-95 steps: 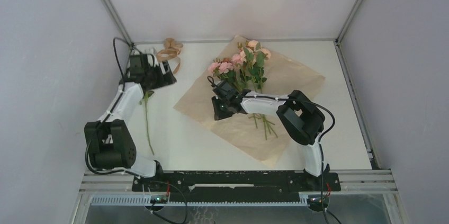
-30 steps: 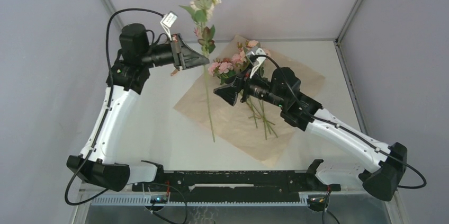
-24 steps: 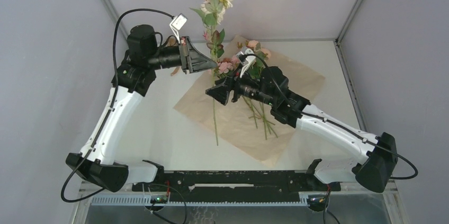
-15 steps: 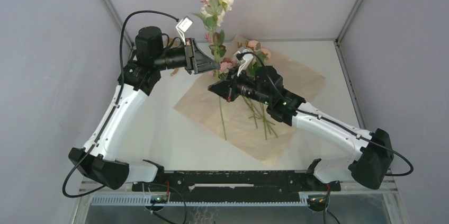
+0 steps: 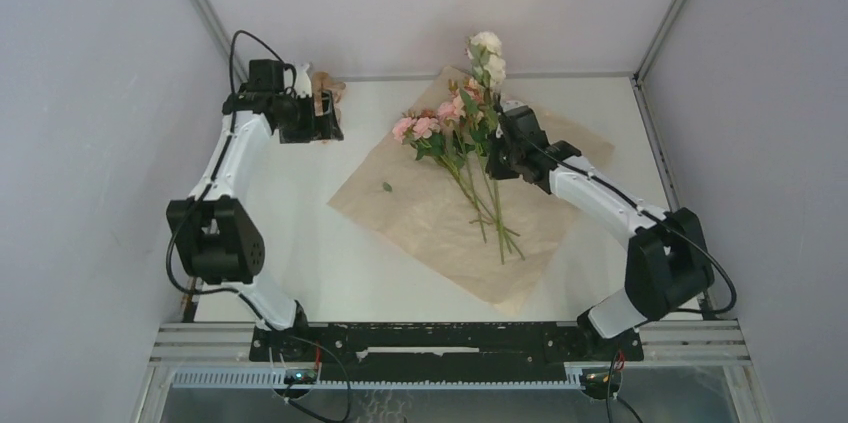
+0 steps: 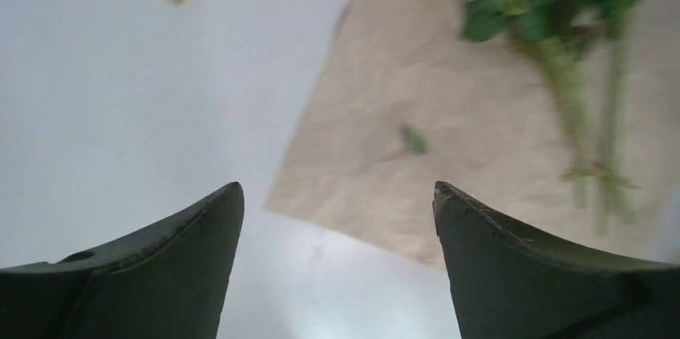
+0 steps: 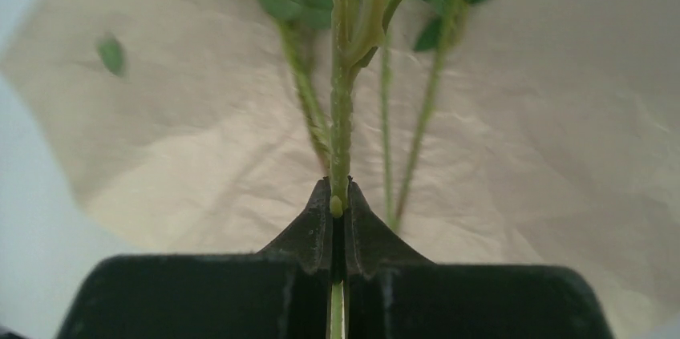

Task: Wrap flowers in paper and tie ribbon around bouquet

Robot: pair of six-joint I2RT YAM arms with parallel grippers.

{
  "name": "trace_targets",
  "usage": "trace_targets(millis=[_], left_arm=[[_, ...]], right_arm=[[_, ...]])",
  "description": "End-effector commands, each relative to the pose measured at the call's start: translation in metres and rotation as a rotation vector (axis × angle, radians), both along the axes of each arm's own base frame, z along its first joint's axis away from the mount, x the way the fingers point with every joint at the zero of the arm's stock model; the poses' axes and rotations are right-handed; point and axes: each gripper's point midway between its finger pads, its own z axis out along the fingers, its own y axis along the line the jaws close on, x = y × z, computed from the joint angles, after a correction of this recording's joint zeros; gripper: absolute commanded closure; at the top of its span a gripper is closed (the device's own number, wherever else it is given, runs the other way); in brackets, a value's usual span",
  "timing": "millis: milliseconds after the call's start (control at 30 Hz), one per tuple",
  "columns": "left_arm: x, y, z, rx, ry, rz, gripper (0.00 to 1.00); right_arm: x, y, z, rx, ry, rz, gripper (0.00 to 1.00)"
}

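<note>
Right gripper (image 7: pixel 337 209) is pinched tight on the thin green stem of a cream-white artificial rose (image 5: pixel 487 47). In the overhead view its blooms show up past the paper's far corner. Just beside that, the pink and peach artificial roses (image 5: pixel 432 131) with green leaves lie on the big crinkled orange-tan kraft paper sheet (image 5: pixel 440 228), stems pointing toward the near side. The paper's spread out open on the white table (image 5: pixel 300 243). One loose little green leaf (image 5: pixel 386 186) sits on the paper further left. Left gripper (image 6: pixel 337 195) is spread wide with nothing in it, over at the far left by the curly tan-beige ribbon (image 5: pixel 327 89).
</note>
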Motion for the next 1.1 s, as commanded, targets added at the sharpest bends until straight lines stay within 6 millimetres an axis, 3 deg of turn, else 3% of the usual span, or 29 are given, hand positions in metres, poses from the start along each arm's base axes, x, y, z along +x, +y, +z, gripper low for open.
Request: trace_targets(millis=[0, 133, 267, 367, 567, 767, 1067], left_arm=[[0.022, 0.051, -0.008, 0.374, -0.041, -0.102, 0.09], [0.049, 0.073, -0.043, 0.53, 0.025, -0.188, 0.09], [0.071, 0.079, -0.073, 0.575, 0.102, -0.254, 0.08], [0.088, 0.084, -0.092, 0.602, 0.138, -0.287, 0.07], [0.114, 0.094, -0.122, 0.75, 0.185, -0.436, 0.06], [0.117, 0.114, -0.151, 0.939, 0.24, -0.689, 0.11], [0.134, 0.108, -0.16, 1.123, 0.202, -0.931, 0.15]], right_arm=[[0.018, -0.029, -0.012, -0.184, 0.009, -0.015, 1.0], [0.032, -0.031, -0.039, -0.221, 0.098, -0.016, 1.0], [0.041, -0.034, -0.057, -0.299, 0.168, -0.044, 0.61], [0.042, -0.033, -0.056, -0.334, 0.182, -0.061, 0.46], [0.031, -0.021, -0.043, -0.345, 0.164, -0.038, 0.43], [0.015, -0.02, -0.043, -0.385, 0.168, -0.042, 0.43], [0.003, -0.029, -0.044, -0.448, 0.166, -0.078, 0.44]])
